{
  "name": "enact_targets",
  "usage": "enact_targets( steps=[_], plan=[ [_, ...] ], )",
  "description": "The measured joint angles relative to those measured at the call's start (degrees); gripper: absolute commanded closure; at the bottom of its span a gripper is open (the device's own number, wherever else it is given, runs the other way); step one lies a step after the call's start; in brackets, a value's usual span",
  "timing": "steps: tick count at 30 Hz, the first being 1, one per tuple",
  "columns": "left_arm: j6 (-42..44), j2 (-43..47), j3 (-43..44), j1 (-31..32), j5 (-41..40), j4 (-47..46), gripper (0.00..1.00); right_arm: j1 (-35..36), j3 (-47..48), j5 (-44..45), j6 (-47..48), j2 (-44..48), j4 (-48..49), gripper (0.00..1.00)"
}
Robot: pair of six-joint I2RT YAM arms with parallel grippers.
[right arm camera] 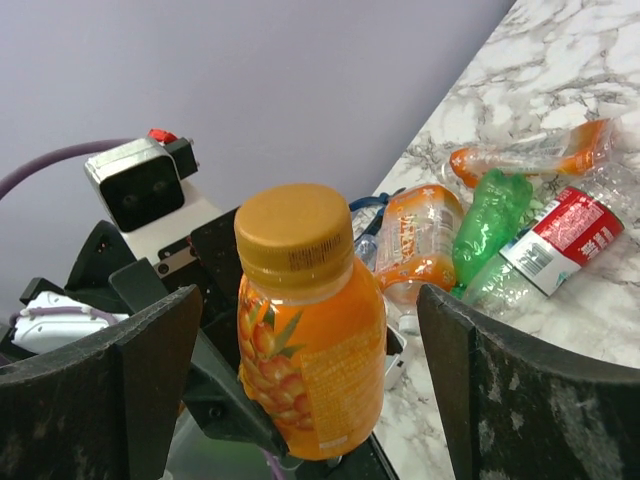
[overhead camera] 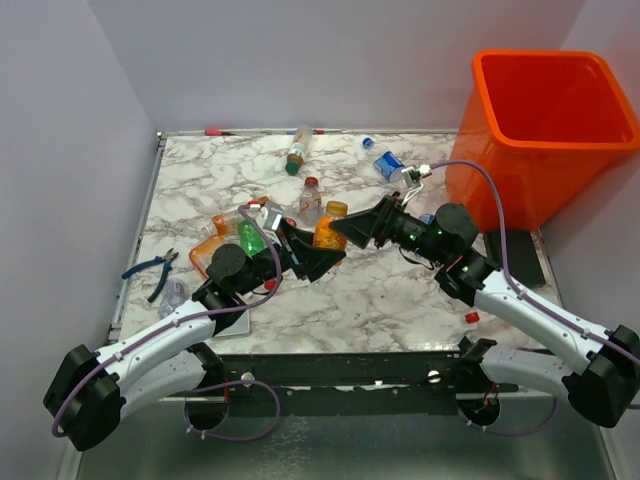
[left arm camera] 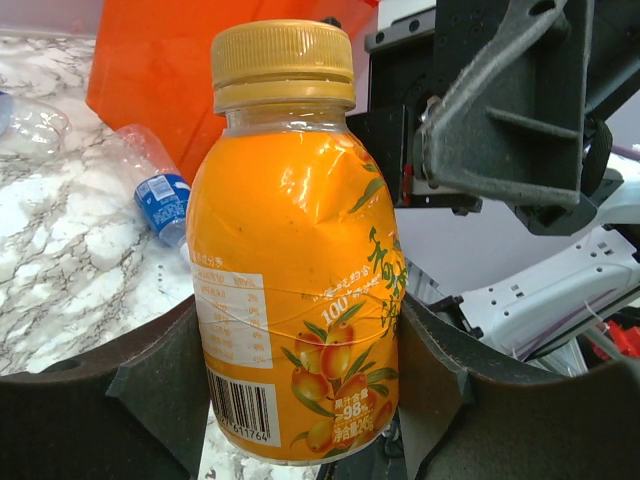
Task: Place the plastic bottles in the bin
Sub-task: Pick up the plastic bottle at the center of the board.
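Note:
An orange juice bottle (left arm camera: 295, 260) with a yellow cap stands upright between my left gripper's fingers (left arm camera: 150, 390), which press on its lower sides; the left gripper (overhead camera: 318, 258) is shut on it above the table's middle. My right gripper (overhead camera: 352, 230) faces it from the right. In the right wrist view the same bottle (right arm camera: 310, 330) sits between the right gripper's (right arm camera: 310, 320) wide-open fingers (right arm camera: 520, 390), with a gap on each side. The orange bin (overhead camera: 550, 130) stands at the back right. More plastic bottles (overhead camera: 240, 235) lie in a pile at the left.
Loose bottles lie near the back edge (overhead camera: 296, 155) and beside the bin (overhead camera: 388, 165). Blue-handled pliers (overhead camera: 155, 270) rest at the left edge. A small red cap (overhead camera: 472, 317) lies near the front right. A green crushed bottle (right arm camera: 490, 215) and a red-labelled one (right arm camera: 560, 235) lie beyond the held bottle.

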State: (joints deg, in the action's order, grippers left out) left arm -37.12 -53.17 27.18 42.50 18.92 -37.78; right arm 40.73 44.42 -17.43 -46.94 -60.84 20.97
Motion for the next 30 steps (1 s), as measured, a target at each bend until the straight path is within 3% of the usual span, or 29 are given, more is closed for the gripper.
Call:
enact_targets(
  steps=[4,9,14,19,20,21,23,25,30],
  plan=[
    [0.04,0.0,-0.46,0.0,1.16,-0.26,0.69,0.07,2.03,0.28,0.81,-1.18,-0.04,0.15],
    [0.07,0.02,-0.63,0.0,1.75,-0.28,0.7,0.09,5.01,0.63,2.14,-3.08,-0.22,0.34],
    [0.17,0.57,-0.66,0.0,2.01,-0.31,0.7,0.22,6.34,0.24,2.71,-4.94,-0.76,0.37],
    [0.33,1.2,-1.2,0.0,2.05,-0.15,0.7,0.96,6.4,-0.7,3.08,-6.03,-1.4,0.59],
    [0.37,1.2,-1.4,0.0,2.08,-0.04,0.66,1.16,6.45,-0.92,3.21,-6.01,-1.55,0.66],
    [0.35,1.2,-1.53,0.0,2.08,-0.07,0.56,1.22,6.54,-1.07,3.45,-6.01,-1.84,0.73],
    [0.22,1.31,-1.53,-0.02,2.08,-0.11,0.3,1.27,6.58,-1.46,3.98,-6.01,-1.95,0.94],
    [0.11,1.42,-1.53,0.0,2.05,-0.11,0.04,1.27,6.69,-1.68,4.87,-6.01,-2.12,1.0],
    [1.01,1.51,-1.53,0.0,1.11,1.27,0.01,2.58,7.8,-1.84,9.6,-5.57,-6.14,1.0]
  ],
)
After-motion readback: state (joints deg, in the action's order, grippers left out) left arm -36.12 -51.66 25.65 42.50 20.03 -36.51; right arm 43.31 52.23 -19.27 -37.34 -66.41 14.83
